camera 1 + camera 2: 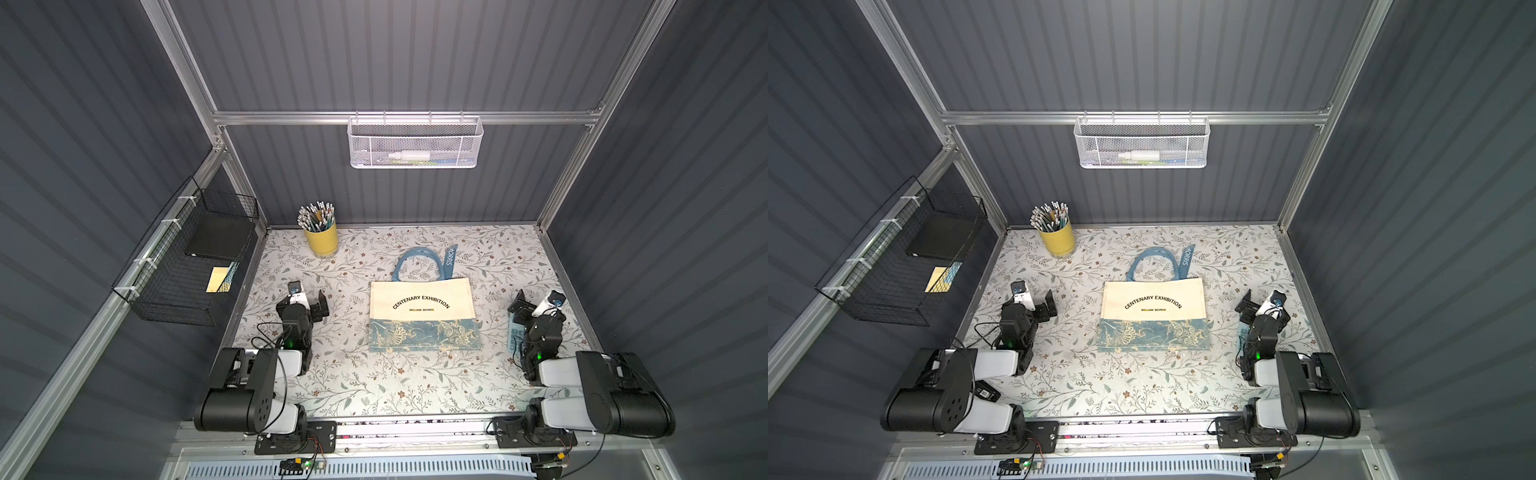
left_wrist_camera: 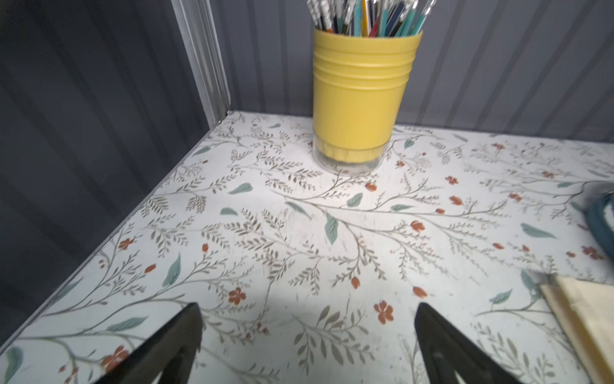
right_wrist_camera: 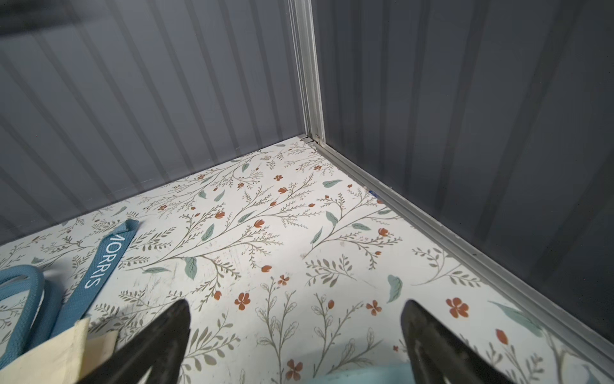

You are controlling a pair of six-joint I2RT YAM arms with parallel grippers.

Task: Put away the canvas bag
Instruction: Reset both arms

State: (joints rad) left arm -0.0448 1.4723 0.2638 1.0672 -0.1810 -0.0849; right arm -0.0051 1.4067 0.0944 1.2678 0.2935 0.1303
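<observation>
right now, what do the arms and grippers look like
The left arm and right arm match: bulky black joint housings, white link covers, loose black cables, a green light near each wrist. The left gripper and right gripper have black fingers tapering to points.

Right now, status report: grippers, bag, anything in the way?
Left gripper open, empty. Right gripper open, empty. Canvas bag flat, mid-table, untouched. Calculator under right arm.

The right arm (image 1: 544,328) half-hides a teal calculator (image 1: 515,334); wrist views crop the canvas bag (image 2: 588,322).
</observation>
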